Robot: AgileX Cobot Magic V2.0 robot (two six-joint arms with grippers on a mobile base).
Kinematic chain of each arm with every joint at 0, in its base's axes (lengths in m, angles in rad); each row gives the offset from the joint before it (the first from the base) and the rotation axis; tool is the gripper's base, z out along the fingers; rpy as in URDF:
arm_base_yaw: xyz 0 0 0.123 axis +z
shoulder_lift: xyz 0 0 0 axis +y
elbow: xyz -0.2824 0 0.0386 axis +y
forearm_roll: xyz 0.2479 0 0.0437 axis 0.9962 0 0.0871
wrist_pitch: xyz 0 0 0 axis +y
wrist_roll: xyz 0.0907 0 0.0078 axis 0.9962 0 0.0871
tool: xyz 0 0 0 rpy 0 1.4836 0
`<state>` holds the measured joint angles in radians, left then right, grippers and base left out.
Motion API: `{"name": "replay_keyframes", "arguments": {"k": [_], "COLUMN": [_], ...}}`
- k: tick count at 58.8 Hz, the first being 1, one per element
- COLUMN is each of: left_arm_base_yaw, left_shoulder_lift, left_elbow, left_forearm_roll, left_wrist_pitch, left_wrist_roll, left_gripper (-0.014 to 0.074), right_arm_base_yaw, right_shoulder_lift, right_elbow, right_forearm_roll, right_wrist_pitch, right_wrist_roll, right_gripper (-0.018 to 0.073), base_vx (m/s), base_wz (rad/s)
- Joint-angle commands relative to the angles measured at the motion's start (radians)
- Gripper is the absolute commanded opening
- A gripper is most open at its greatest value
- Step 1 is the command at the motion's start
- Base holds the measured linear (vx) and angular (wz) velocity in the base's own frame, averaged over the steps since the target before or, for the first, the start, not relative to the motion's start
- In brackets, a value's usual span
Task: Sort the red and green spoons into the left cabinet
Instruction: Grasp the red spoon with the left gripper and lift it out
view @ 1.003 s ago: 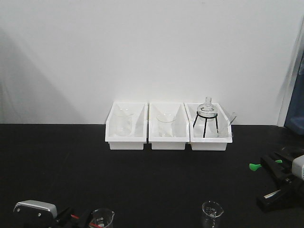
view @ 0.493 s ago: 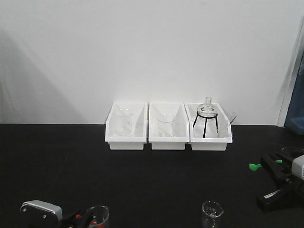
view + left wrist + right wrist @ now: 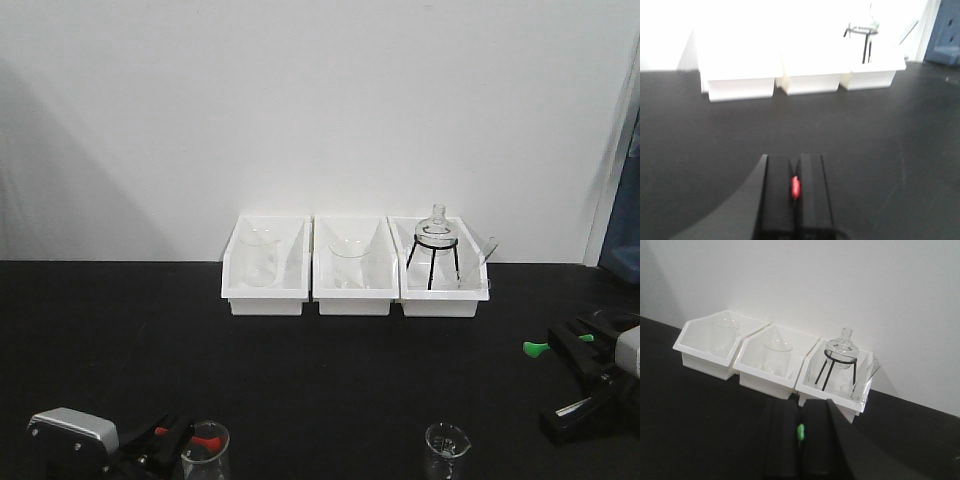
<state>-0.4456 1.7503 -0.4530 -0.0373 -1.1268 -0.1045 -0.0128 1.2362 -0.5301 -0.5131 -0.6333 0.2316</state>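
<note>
L gripper (image 3: 795, 159) clamped on red spoon (image 3: 795, 187), R gripper (image 3: 800, 404) on green spoon (image 3: 800, 431), each pinched betw. fingers; left cabinet out of view.

- It is a laboratory: a wide black bench (image 3: 300, 380) runs up against a plain white wall (image 3: 300, 100).
- Three white bins (image 3: 354, 305) stand in a row at the wall, holding clear glass beakers (image 3: 259, 258).
- The right bin holds a round glass flask (image 3: 437, 230) seated on a black tripod stand (image 3: 432, 265).
- Small glass measuring beakers (image 3: 445, 445) stand near the bench's front edge.
</note>
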Motion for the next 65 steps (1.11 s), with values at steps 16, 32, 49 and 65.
{"name": "replay_keyframes", "arguments": {"k": [16, 32, 49, 65], "left_arm_base_yaw": [-0.004, -0.004, -0.004, -0.004], "left_shoulder_lift": [-0.277, -0.504, -0.602, -0.697], "left_elbow": [-0.057, -0.294, -0.429, -0.428], "left_forearm_roll": [-0.001, -0.001, -0.002, -0.010], "left_wrist_pitch": [0.140, 0.849, 1.155, 1.192], "left_wrist_roll": [0.003, 0.161, 0.168, 0.150], "left_gripper": [-0.0003, -0.0001, -0.0001, -0.0001], "right_arm_base_yaw": [-0.006, -0.005, 0.046, 0.308], "right_shoulder_lift": [-0.052, -0.202, -0.409, -0.569], "right_elbow": [-0.035, -0.178, -0.208, -0.208], "right_forearm_roll": [0.049, -0.025, -0.109, -0.045], "right_wrist_pitch": [-0.061, 0.397, 0.740, 0.927], "right_wrist_roll": [0.054, 0.209, 0.312, 0.216], "right_gripper": [-0.0005, -0.0005, -0.0002, -0.0001], "base_vx": [0.00, 0.00, 0.00, 0.00], "base_wz": [0.00, 0.00, 0.00, 0.00]}}
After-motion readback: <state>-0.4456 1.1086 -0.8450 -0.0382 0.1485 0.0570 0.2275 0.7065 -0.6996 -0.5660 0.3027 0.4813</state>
